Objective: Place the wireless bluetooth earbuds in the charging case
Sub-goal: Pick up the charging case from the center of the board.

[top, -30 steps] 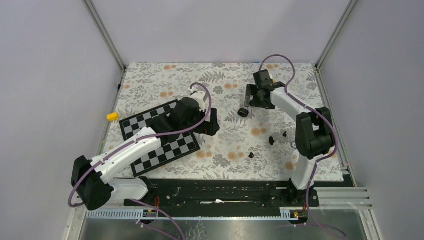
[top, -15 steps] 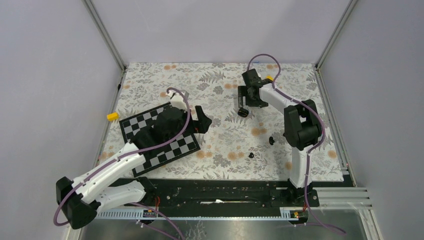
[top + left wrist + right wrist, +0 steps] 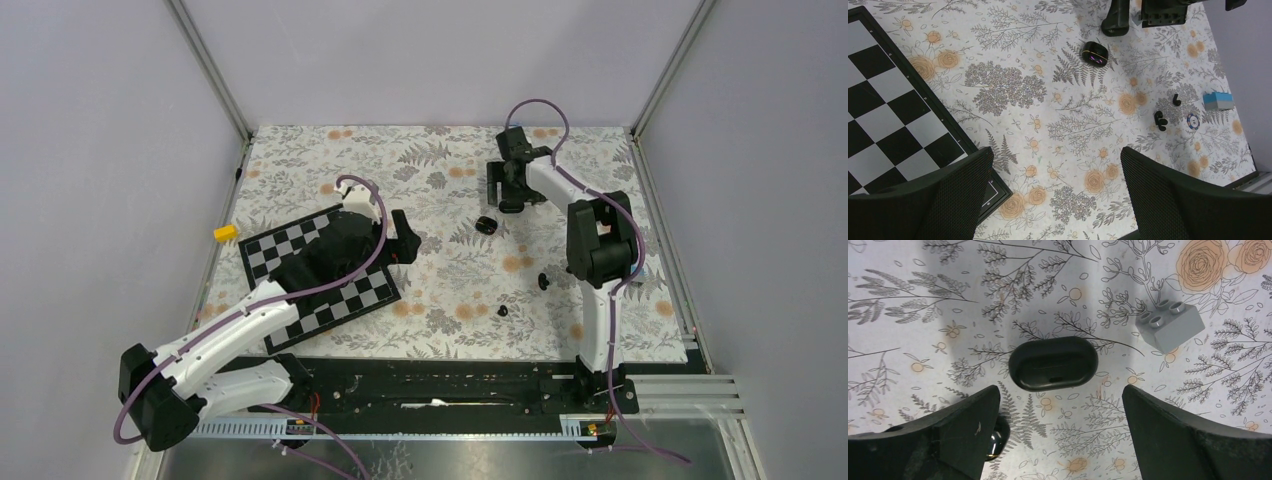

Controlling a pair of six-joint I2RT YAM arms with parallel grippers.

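Both jaws fully spread, nothing held. Right gripper [image 3: 1060, 390] hangs over a black oval piece [image 3: 1053, 363] with a grey brick [image 3: 1169, 325] close by; can't tell what the oval [image 3: 487, 224] is. It lies on the table [image 3: 440, 150] between that gripper's jaws. Left gripper [image 3: 1055, 155] hovers by the chessboard [image 3: 893, 100], well apart from the oval. Earbuds [image 3: 1160, 120] lie loose, near-right of the oval, beside a poker chip [image 3: 1193, 120].

Risks:
- The buds are tiny and round and could get flicked or roll.
- The oval could skid if nothing holds it.
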